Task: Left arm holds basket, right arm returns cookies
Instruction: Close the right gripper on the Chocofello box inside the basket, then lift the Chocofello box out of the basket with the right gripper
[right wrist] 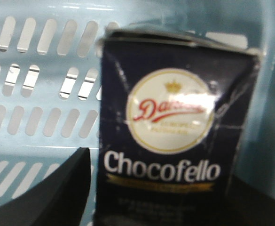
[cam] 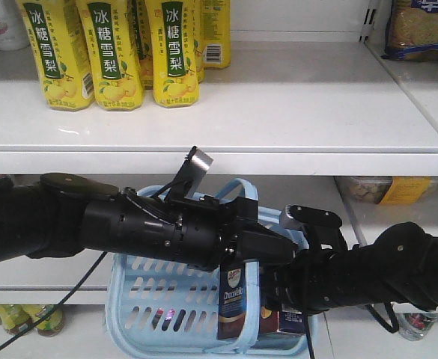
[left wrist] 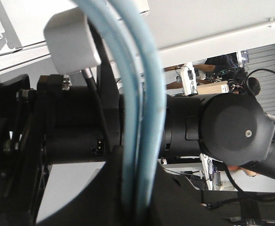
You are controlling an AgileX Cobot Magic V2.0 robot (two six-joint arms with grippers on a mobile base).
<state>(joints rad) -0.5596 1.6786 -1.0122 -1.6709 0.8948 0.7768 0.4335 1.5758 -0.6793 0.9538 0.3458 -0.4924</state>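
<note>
The left gripper (cam: 257,247) clamps the basket (cam: 151,299) handles, while the right gripper (right wrist: 161,197) stands open around the light, crushable cookies (right wrist: 170,141) at centre frame, best pinched gently by the flat sides.

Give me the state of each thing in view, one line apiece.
basket, handles raised over the left gripper
cookies, upright inside the basket
left gripper, at the handles, clamped shut
right gripper, fingers either side of the cookies, grip unclear
yellow bottles, upright on the shelf
</note>
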